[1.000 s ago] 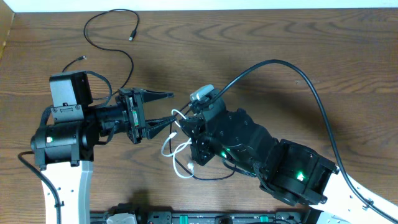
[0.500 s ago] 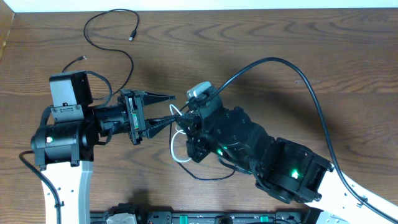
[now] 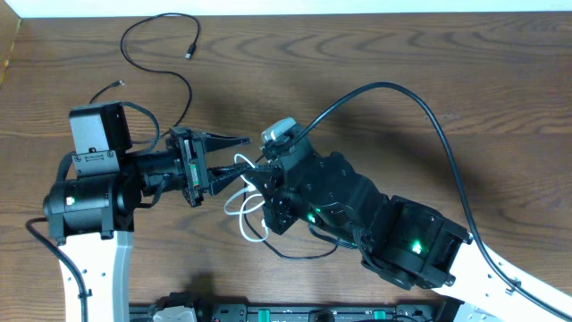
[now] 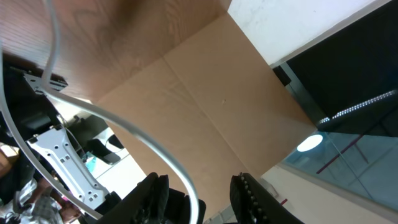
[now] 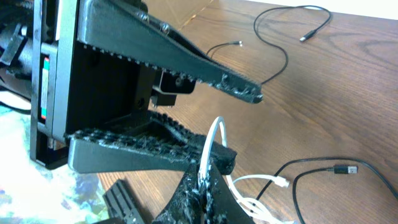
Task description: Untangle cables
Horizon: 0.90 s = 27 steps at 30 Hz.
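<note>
The white cable [image 3: 234,207] hangs in loops in the air between the two arms. My right gripper [image 5: 204,177] is shut on a raised loop of the white cable [image 5: 214,134] and holds it up. My left gripper [image 3: 245,156] is open, and that loop passes between its fingers [image 4: 199,199] in the left wrist view. One black cable [image 3: 189,51] lies apart at the far left of the table. A second black cable [image 5: 341,169] with a plug [image 3: 299,255] lies below the white loops, partly under my right arm.
The right arm's thick black cable [image 3: 429,107] arcs over the middle of the table. A cardboard wall [image 4: 205,106] fills the left wrist view. The far black cable also shows in the right wrist view [image 5: 306,37].
My right gripper has moved a little to the left with the white cable, drawing the loops along and bringing the raised loop between the left gripper's open fingers. The left arm has stayed put.
</note>
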### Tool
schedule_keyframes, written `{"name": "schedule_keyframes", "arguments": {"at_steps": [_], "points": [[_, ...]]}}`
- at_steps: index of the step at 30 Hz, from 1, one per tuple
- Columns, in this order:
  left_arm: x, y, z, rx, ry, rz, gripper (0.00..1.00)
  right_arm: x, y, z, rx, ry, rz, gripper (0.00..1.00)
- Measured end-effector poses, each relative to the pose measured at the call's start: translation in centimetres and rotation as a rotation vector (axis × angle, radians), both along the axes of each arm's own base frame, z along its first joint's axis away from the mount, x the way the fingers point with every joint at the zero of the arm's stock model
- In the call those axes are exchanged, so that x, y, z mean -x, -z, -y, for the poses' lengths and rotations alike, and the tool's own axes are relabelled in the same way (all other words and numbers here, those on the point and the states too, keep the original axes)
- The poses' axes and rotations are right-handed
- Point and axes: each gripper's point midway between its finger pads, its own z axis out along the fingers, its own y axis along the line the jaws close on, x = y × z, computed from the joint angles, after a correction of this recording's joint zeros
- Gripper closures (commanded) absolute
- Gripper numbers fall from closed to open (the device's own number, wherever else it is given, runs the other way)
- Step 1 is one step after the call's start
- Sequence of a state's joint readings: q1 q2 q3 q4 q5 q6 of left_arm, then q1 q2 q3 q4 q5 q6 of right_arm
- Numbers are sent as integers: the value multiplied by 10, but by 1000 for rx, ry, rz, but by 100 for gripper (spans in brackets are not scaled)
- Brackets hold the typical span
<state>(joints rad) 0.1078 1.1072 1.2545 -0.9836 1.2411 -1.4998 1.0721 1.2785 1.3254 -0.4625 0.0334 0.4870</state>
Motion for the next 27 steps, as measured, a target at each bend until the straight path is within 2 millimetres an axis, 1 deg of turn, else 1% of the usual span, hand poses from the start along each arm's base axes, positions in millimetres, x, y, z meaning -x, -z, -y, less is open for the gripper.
{"name": "schedule_keyframes", "arguments": {"at_steps": [3,8,10,14,18,19,20,21,22,25,27], "points": [[0,0,0,0,0,0,64,1,1,0,3,-2,-3,99],[0,0,0,1,0,0,72,1,1,0,3,-4,-4,99],[0,0,0,2,1,-1,77,1,1,0,3,-4,-4,99],[0,0,0,4,-1,-7,92,1,1,0,2,-7,-5,99],[0,0,0,4,-1,-6,92,1,2,-1,4,-7,-6,99],[0,0,0,4,-1,-6,92,1,2,-1,4,-8,-6,96],[0,0,0,4,0,-6,92,1,2,-1,3,-7,-8,90],[0,0,0,4,0,-6,92,1,2,-1,1,-6,-12,82],[0,0,0,4,-1,-6,92,2,2,-1,4,-11,-8,70],[0,0,0,0,-3,-6,92,2,2,-1,1,-8,-13,55],[-2,3,-1,-14,-14,-8,92,2,2,-1,1,-9,-14,50]]}}
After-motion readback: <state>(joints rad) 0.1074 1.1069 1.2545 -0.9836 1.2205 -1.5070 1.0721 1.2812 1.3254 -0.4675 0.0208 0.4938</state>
